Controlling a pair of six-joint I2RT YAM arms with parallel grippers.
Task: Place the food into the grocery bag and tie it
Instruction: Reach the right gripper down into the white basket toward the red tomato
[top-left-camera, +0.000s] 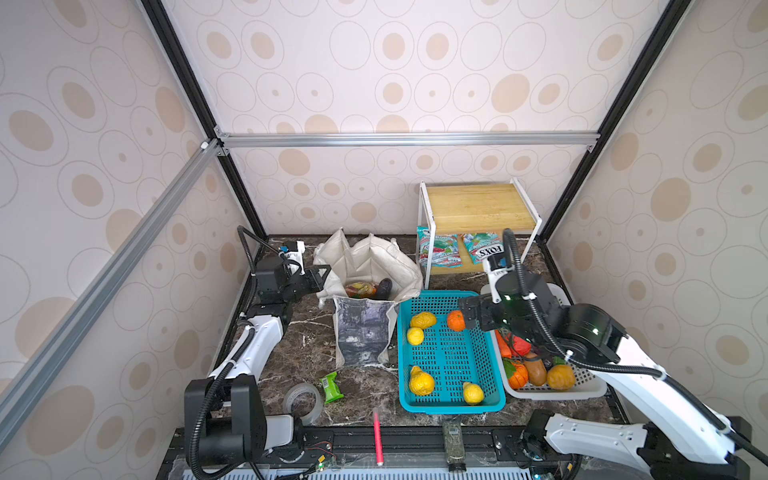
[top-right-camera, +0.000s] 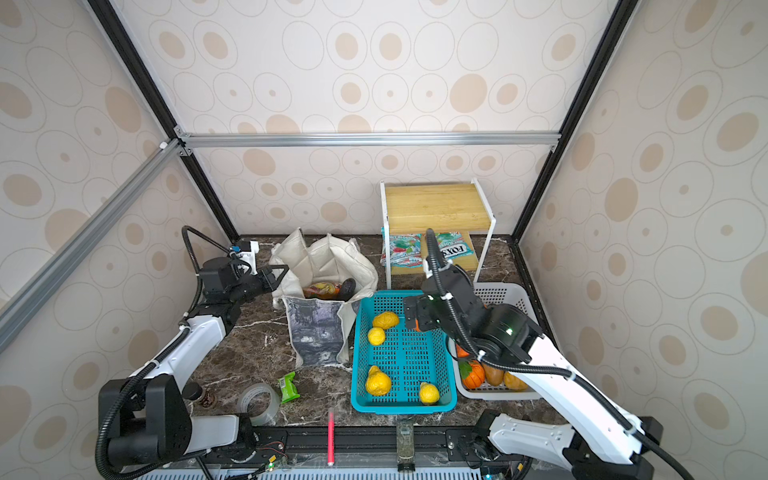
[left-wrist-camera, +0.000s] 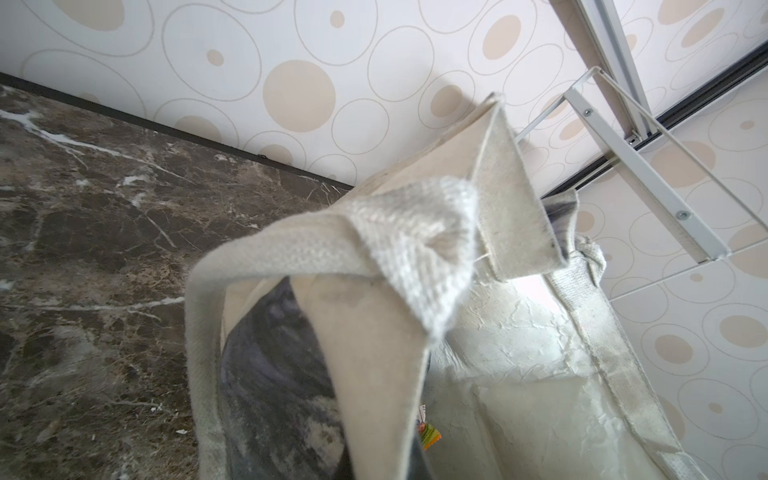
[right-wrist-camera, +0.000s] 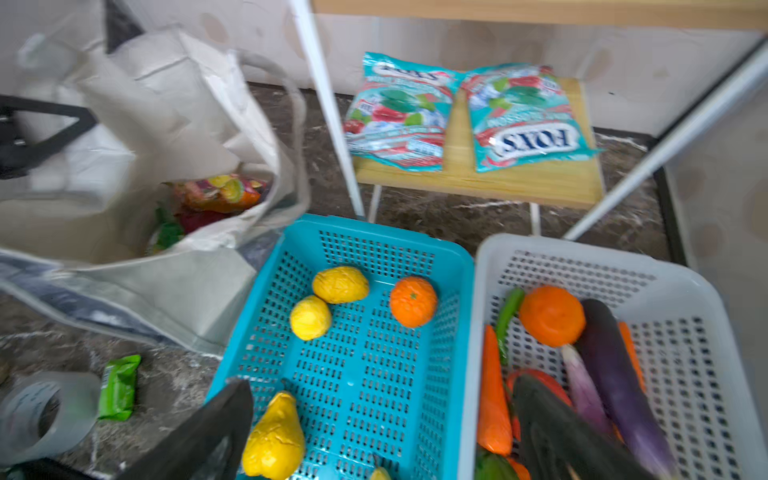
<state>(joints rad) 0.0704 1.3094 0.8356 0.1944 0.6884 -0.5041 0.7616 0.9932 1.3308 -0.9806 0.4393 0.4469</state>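
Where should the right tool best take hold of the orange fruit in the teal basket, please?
Across its round middle, straight down from above: the orange fruit sits free on the floor of the teal basket, apart from the yellow fruits.

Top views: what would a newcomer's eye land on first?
The teal basket right of centre pops first, dotted with yellow fruit and one orange fruit, with the open right gripper over its far right corner. Left of it stands the grocery bag, its rim pinched by the shut left gripper, with bright packets inside.
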